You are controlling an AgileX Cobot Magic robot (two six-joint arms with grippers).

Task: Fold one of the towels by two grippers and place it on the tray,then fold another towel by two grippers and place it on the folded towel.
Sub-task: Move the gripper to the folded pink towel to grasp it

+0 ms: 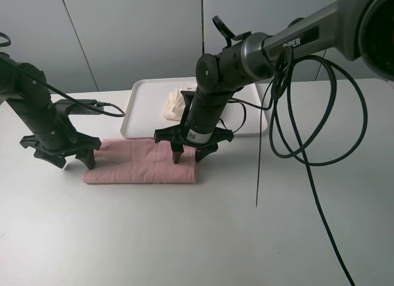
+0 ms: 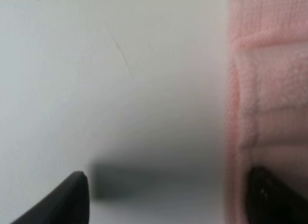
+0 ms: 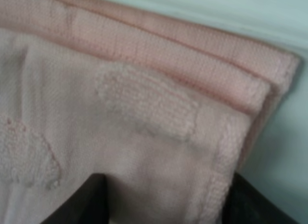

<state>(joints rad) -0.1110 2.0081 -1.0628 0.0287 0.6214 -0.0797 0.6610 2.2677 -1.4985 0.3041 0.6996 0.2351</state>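
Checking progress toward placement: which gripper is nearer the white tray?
Right. The right gripper is over the right part of the pink towel, just in front of the white tray; the left gripper is at the towel's left end, farther off.

A pale grey panelled wall (image 1: 123, 34) fills the top of the frame, split by thin dark seams (image 1: 202, 34). Below lies a white surface (image 1: 184, 237) under soft, even light.

bright, soft, even light, faint shadows on table (image 1: 184, 237), ext view sharp, both wrist cams v blurry close-up
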